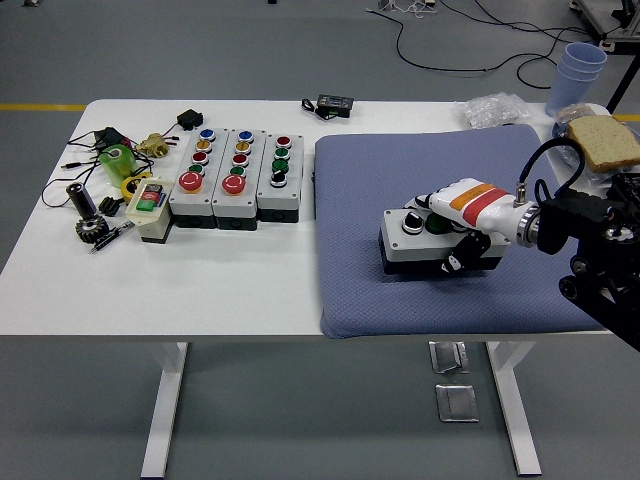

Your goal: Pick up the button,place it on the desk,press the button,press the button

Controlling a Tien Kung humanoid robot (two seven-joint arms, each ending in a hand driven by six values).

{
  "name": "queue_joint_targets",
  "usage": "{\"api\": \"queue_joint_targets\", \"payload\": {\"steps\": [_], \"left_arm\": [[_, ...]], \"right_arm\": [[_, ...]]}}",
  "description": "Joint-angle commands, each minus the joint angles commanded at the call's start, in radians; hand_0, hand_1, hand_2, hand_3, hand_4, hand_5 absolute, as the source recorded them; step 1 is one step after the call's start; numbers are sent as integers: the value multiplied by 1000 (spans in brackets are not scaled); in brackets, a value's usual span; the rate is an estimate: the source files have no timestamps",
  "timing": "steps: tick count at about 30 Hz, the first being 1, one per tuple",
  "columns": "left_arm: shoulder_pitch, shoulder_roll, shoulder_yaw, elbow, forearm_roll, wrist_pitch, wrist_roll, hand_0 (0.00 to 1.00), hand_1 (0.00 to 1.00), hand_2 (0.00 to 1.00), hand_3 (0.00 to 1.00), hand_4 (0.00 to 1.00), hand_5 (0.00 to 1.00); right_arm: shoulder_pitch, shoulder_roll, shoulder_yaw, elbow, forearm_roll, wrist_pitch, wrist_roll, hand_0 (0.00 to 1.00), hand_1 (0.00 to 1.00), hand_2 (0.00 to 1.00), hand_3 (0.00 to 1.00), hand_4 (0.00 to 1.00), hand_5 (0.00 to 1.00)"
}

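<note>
My right robot hand (pixel 455 228) is wrapped around the white button box (pixel 420 245), fingers curled over its top and near side, gripping it. The box is held low over the blue pad (pixel 400 180), not yet set down, with its free end sticking out to the left of my hand. A black knob and a green button show on its top just ahead of my fingers. Far off to my hand's left, on the bare white table (pixel 200 280), three more button boxes (pixel 235 175) stand side by side.
</note>
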Motion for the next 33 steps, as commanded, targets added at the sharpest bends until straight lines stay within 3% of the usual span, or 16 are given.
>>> {"api": "queue_joint_targets", "payload": {"steps": [9, 10, 15, 16, 21, 22, 27, 28, 33], "left_arm": [[-1, -1, 1, 0, 4, -1, 1, 666, 664, 677, 601, 355, 916], [-1, -1, 1, 0, 4, -1, 1, 666, 662, 677, 601, 354, 915], [0, -1, -1, 0, 6, -2, 2, 666, 662, 677, 601, 354, 915], [0, -2, -2, 0, 8, -2, 2, 666, 662, 677, 602, 354, 915], [1, -3, -6, 0, 15, -3, 4, 666, 662, 677, 602, 354, 915], [2, -3, -6, 0, 16, -3, 4, 666, 662, 675, 600, 355, 916], [5, -3, -7, 0, 18, -4, 5, 666, 662, 675, 600, 355, 916], [6, -4, -8, 0, 21, -4, 5, 666, 661, 675, 600, 354, 916], [9, -5, -10, 0, 26, -5, 7, 666, 661, 675, 600, 354, 916]], "right_arm": [[-16, 21, 8, -11, -24, -16, -40, 155, 189, 469, 494, 629, 100], [-17, 21, 8, -11, -26, -15, -41, 348, 392, 565, 581, 774, 174], [-23, 17, 13, -14, -54, -23, -34, 348, 392, 565, 581, 774, 174], [-24, 17, 14, -13, -56, -29, -31, 564, 543, 650, 687, 844, 204], [-31, 15, 21, -8, -59, -23, -30, 564, 543, 650, 687, 844, 204], [-31, 15, 22, -7, -60, -19, -30, 862, 789, 845, 878, 911, 195], [-41, 12, 24, -3, -50, -3, -29, 862, 789, 845, 878, 911, 195], [-42, 12, 24, -3, -45, -4, -29, 918, 861, 929, 931, 938, 203], [-51, 12, 30, 6, -24, 0, -33, 918, 861, 929, 931, 938, 203]]}}
